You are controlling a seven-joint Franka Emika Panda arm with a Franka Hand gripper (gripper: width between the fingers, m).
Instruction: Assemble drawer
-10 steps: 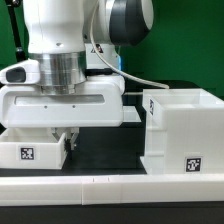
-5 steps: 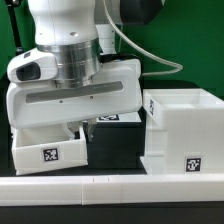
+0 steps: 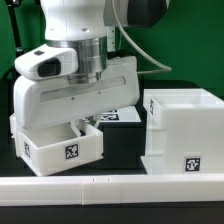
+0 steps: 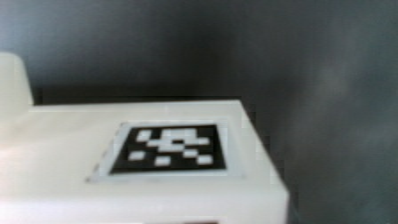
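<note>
My gripper (image 3: 78, 128) hangs under the big white hand at the exterior view's left and is shut on the wall of a small white open-topped tray (image 3: 60, 152). The tray carries a square tag on its front, is tilted, and sits a little above the black table. The tall white boxy housing (image 3: 182, 125) stands at the right with a tag low on its front. A second tagged white part (image 3: 119, 118) shows behind, between hand and housing. In the wrist view a white tagged surface (image 4: 169, 148) fills the lower left of the frame close up; my fingertips do not show there.
A long low white border rail (image 3: 110, 186) runs along the near edge of the black table (image 3: 120, 150). A green backdrop and a cable are behind the arm. The housing stands close to the right of the held tray.
The hand has tilted and moved toward the exterior view's right. The tray came with it, from lying flat at the left to being tilted and lifted nearer the housing.
</note>
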